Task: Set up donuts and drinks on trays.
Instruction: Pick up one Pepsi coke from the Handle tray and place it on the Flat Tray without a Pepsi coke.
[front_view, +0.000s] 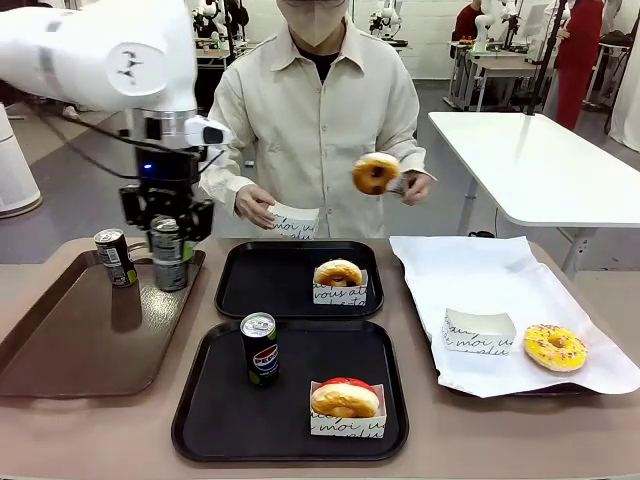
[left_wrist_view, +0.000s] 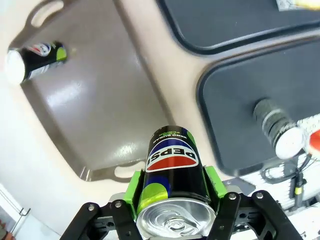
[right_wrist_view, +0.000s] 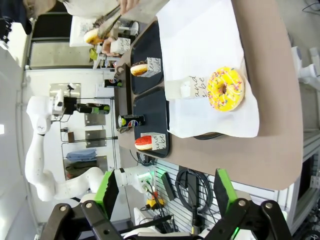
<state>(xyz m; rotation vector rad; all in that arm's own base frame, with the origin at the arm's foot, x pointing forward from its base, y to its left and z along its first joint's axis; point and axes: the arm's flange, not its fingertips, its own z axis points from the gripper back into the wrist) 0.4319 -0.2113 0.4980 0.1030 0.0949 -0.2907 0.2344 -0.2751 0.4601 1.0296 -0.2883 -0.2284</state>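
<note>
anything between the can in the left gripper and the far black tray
Nothing visible. The dark soda can in the left gripper is beside the far matte black square tray, whose left part is bare.

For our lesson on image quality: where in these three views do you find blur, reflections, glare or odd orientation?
Front view: the donut the person holds up is motion-blurred; the glossy brown tray mirrors a can. Left wrist view: white glare on that tray. Right wrist view: the table stands sideways.
</note>
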